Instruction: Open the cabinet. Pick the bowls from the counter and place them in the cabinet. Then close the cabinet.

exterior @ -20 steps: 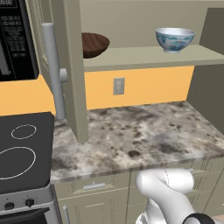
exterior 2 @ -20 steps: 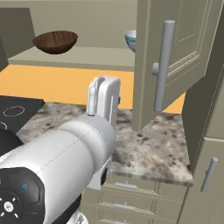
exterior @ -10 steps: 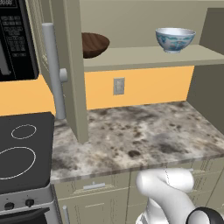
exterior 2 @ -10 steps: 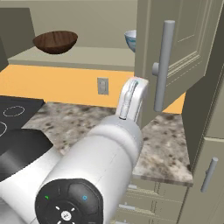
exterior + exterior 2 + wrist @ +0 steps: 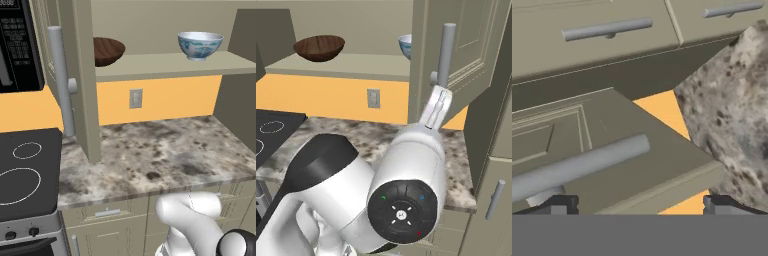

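Closing step: both bowls, brown bowl (image 5: 107, 50) and white-blue bowl (image 5: 200, 45), already shelved in cabinet (image 5: 165, 65) above tabletop (image 5: 165, 155). End effector (image 5: 637, 207) spread wide, empty, facing right door handle (image 5: 445, 55). Centre on bar, then push door shut squarely.

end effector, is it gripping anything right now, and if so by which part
Nothing is held. The end effector is open, its fingertips spread short of the cabinet door's bar handle without closing on it.
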